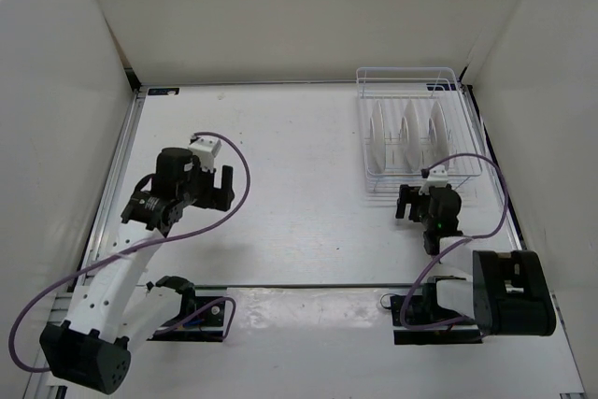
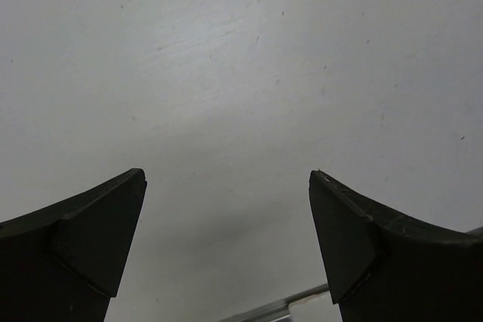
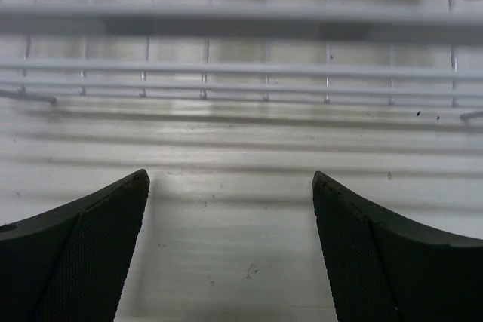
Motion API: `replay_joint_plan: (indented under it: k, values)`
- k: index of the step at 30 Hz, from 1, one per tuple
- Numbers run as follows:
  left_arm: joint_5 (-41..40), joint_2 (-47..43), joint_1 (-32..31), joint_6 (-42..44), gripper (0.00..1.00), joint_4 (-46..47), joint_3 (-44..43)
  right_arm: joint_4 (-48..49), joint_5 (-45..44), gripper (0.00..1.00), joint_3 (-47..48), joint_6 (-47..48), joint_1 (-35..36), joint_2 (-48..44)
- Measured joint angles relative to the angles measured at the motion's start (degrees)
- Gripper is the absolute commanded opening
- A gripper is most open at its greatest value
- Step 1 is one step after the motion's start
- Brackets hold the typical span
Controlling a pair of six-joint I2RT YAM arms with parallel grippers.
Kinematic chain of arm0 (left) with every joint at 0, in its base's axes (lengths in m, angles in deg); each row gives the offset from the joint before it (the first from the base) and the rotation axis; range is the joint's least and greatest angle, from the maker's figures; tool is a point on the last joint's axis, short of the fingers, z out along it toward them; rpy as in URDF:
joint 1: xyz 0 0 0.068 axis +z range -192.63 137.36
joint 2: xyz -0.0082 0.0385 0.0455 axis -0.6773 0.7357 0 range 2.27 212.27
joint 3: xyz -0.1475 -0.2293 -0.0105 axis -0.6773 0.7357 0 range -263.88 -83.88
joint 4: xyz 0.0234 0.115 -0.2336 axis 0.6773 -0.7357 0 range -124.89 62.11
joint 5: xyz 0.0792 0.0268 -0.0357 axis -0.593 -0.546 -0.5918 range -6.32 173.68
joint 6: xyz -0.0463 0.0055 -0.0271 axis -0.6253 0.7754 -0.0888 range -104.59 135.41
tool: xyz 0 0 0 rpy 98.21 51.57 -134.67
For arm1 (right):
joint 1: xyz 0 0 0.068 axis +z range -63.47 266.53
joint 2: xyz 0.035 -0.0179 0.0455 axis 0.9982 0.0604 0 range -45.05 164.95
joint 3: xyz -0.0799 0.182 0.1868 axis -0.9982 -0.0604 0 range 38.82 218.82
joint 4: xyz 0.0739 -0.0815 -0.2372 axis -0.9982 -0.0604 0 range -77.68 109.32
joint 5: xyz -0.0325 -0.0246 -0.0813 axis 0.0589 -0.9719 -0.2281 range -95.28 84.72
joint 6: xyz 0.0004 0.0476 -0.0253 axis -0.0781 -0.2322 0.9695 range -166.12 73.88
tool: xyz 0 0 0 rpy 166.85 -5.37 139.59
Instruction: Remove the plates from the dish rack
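Right gripper (image 3: 230, 182) sits wide open and empty just short of the dish rack (image 3: 241, 14) near rail, left gripper (image 2: 226, 179) gapes the same over the table (image 2: 241, 58), and the overhead view shows the plates (image 1: 404, 126) standing upright.

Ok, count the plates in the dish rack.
3, on edge in the dish rack: left plate, middle plate, right plate. Others may be hidden.

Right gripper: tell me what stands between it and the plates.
Only the near wire wall of the dish rack lies between the open right gripper and the upright plates; reaching over it would probably clear it.
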Motion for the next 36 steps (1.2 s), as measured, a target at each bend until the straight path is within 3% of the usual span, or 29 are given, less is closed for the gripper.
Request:
replay_joint_plan:
  k: [7, 12, 15, 19, 22, 27, 32, 36]
  values:
    - [0.28, 1.38, 0.74, 3.98, 1.00, -6.51, 4.02, -30.84, -1.01, 0.90, 19.65, -1.33, 0.15, -5.03]
    - [1.14, 1.46, 1.20, 3.85, 1.00, -8.37, 3.63, -44.61, 4.07, 0.90, 18.43, -4.04, 0.22, -22.01]
    - [1.46, 0.96, 1.25, 3.50, 1.00, -8.96, 3.56, -54.45, 12.72, 0.90, 19.93, -7.08, 0.09, -34.53]
    - [1.77, -0.44, 1.25, 2.47, 1.00, -9.51, 3.43, -50.97, 30.84, 0.90, 26.01, -9.14, 0.22, -41.75]
    - [1.95, -0.68, 1.25, 1.84, 1.00, -9.75, 2.99, -45.24, 40.83, 0.90, 33.24, -12.61, 0.39, -37.99]
    - [1.84, -0.33, 1.25, 1.44, 1.00, -10.40, 2.73, -41.03, 53.83, 0.90, 48.48, -22.10, 0.37, -20.31]
    - [1.77, -0.20, 1.25, 1.31, 1.00, -10.86, 2.69, -45.75, 55.17, 0.90, 55.87, -27.36, 0.37, -8.24]
    - [1.73, -0.20, 1.25, 1.09, 1.00, -11.08, 2.67, -50.99, 46.84, 0.90, 57.05, -26.47, 0.39, -5.73]
